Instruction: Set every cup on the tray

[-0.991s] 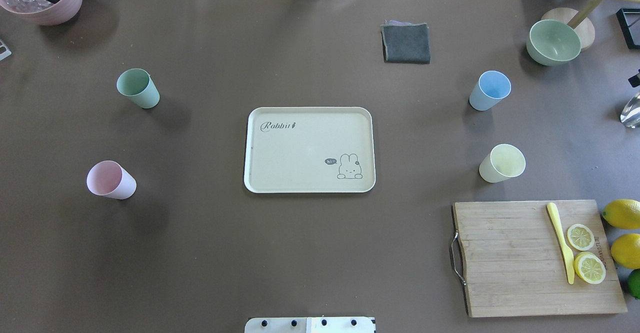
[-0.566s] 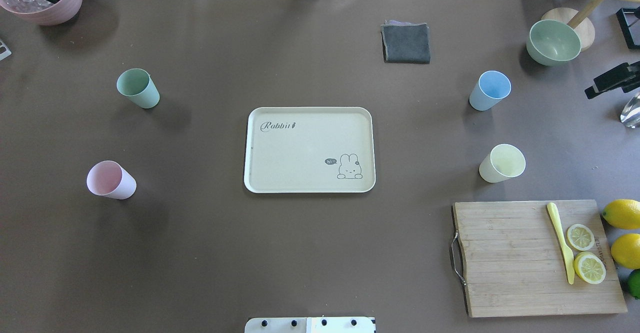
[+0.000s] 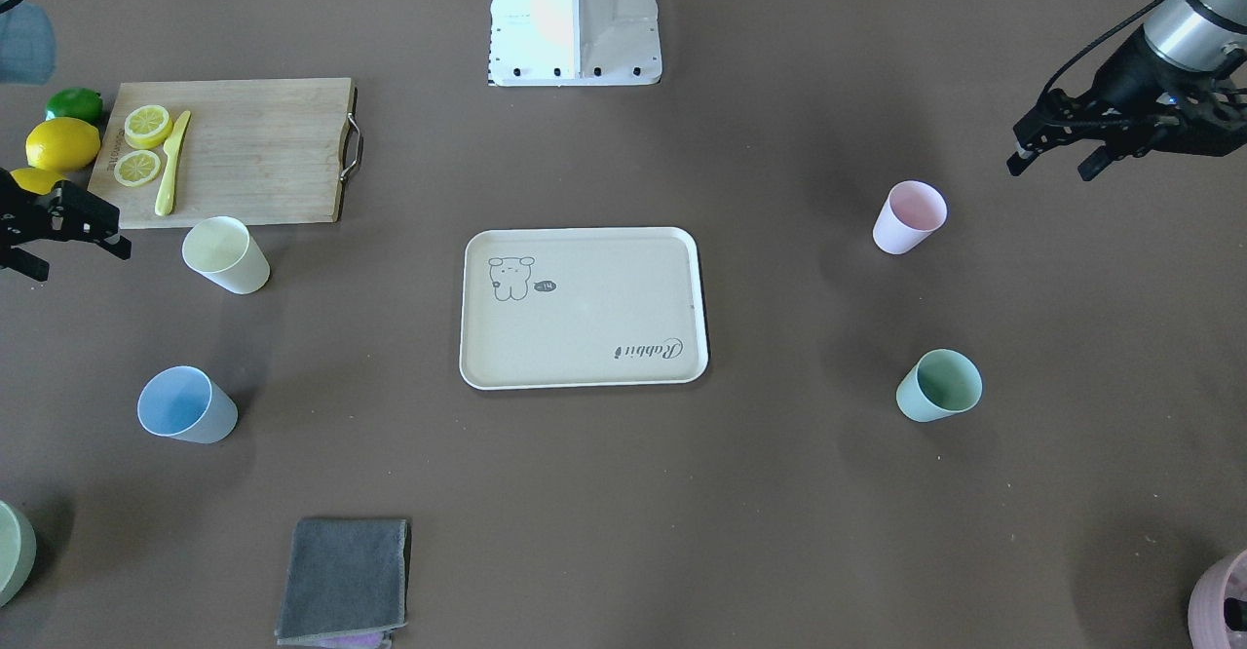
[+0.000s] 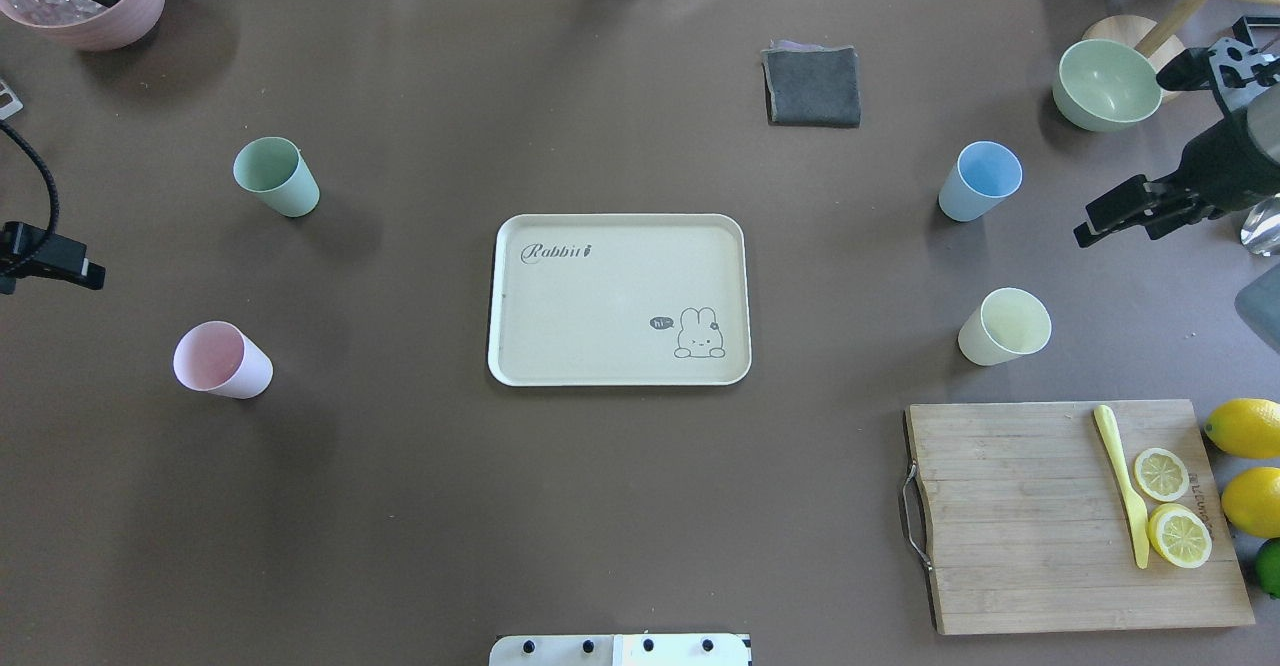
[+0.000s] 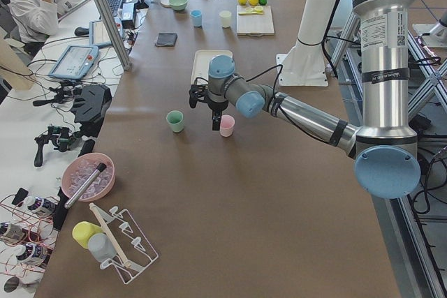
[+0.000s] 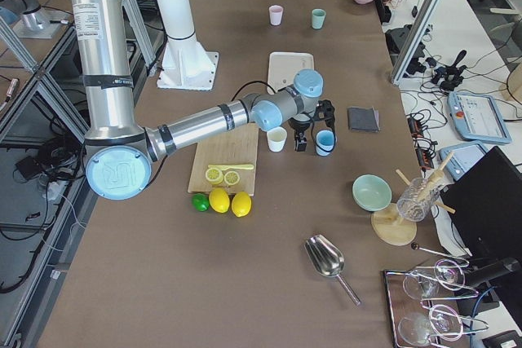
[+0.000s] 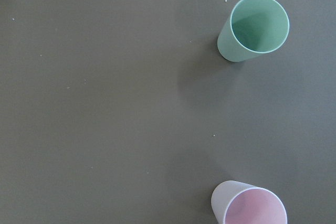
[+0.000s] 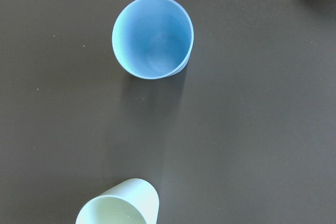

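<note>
The cream tray (image 4: 620, 346) lies mid-table with nothing on it. Four cups stand upright on the table around it: mint green (image 4: 276, 177) and pink (image 4: 221, 360) on the left, light blue (image 4: 980, 181) and pale yellow (image 4: 1004, 326) on the right. My left gripper (image 3: 1050, 170) hovers open and empty outside the pink and green cups; its wrist view shows both, green (image 7: 257, 27) and pink (image 7: 251, 205). My right gripper (image 3: 78, 259) hovers open and empty outside the blue and yellow cups; its wrist view shows blue (image 8: 152, 36) and yellow (image 8: 118, 205).
A wooden cutting board (image 4: 1020, 516) with lemon slices and a yellow knife lies front right, with whole lemons (image 4: 1245, 428) beside it. A grey cloth (image 4: 812, 86), a pale green bowl (image 4: 1105, 84) and a metal scoop (image 4: 1262, 221) are at back right. A mauve-pink pot (image 4: 85, 6) is at back left.
Both arms have come into the overhead view from the sides; the right gripper has moved inward towards the blue and yellow cups. The cups and tray have not moved.
</note>
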